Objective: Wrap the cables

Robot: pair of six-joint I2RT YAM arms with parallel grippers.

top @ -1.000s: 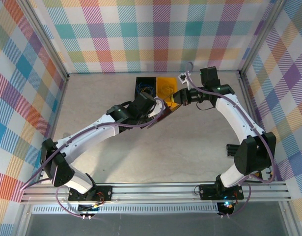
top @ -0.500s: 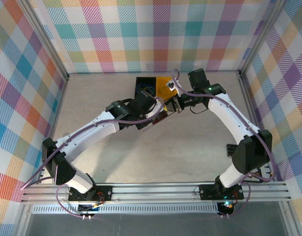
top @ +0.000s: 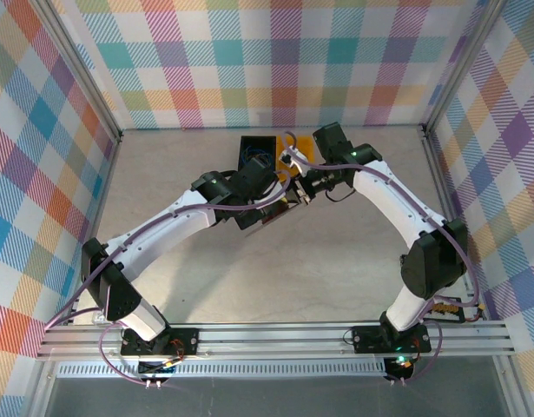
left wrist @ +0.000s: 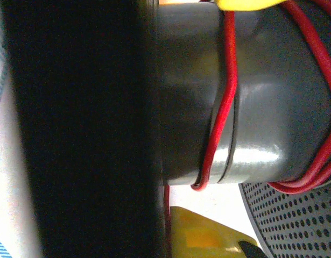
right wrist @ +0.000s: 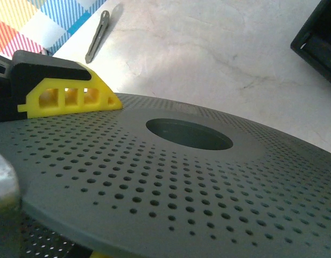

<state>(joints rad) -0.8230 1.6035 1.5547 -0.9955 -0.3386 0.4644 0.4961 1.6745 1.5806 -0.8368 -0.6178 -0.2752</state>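
Red cable (left wrist: 225, 107) wraps grey spool (left wrist: 187, 86); black box (top: 258, 139) holds strands (top: 249, 160); left tool (top: 280, 197) and right tool (top: 299, 188) closed.

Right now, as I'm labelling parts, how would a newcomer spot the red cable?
In the left wrist view, find the smooth grey drum beside the perforated grey plate. The red cable loops around that drum, thin and bright against its grey.

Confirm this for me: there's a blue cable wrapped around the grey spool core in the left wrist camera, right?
Not blue: the cable wrapped around the grey spool core is red. The left wrist view shows it.
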